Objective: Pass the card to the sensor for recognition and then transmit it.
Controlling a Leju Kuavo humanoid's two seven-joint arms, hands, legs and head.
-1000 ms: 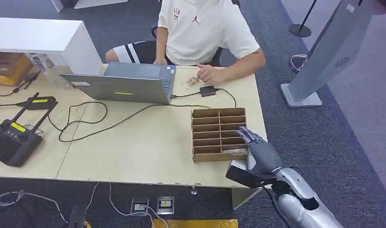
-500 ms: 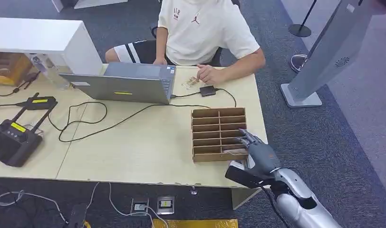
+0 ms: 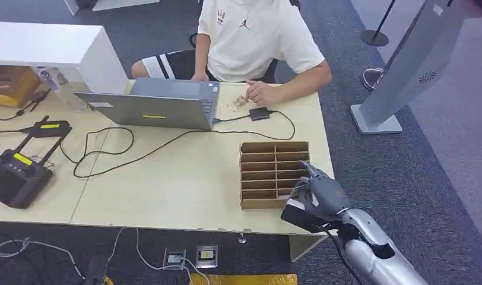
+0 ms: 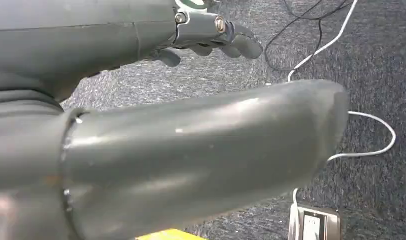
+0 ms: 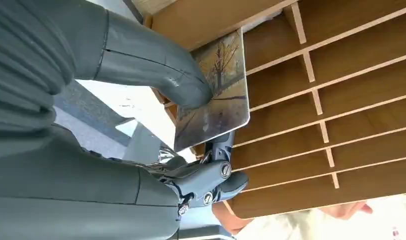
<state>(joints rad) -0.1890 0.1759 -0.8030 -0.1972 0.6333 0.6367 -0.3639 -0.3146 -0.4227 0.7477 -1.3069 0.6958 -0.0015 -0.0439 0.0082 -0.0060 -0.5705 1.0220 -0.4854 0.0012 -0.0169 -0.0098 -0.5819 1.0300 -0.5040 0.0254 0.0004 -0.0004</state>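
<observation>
Right hand (image 5: 156, 130) pinching card (image 5: 216, 95) beside slotted wooden organizer (image 3: 268, 172).

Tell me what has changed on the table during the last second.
The right hand has moved down a little at the tray and now pinches a card, lifted out of the cardboard tray. The tray shifted slightly. The left hand hangs over the carpet. The laptop, the cables and the seated person stayed as they were.
</observation>
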